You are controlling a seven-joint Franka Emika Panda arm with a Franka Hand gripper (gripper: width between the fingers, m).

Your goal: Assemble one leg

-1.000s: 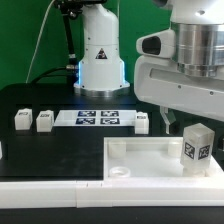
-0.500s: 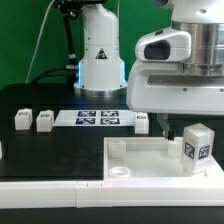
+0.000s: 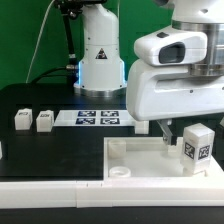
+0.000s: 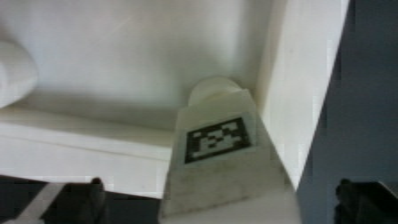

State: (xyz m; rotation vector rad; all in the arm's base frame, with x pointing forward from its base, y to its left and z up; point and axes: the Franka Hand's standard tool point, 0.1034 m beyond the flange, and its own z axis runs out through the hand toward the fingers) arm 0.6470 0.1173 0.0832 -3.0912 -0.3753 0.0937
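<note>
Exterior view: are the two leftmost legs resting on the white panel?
No, the leftmost leg and the second leg stand on the black table, apart from the panel.

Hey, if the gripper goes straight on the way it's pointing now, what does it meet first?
Most likely the leg: in the wrist view it sits right between the jaws of the gripper, which look apart from it. Behind it lies the white panel; depth is unclear.

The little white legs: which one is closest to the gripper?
The leg standing on the white panel at the exterior view's right, directly under the gripper. The other legs sit farther off to the left.
</note>
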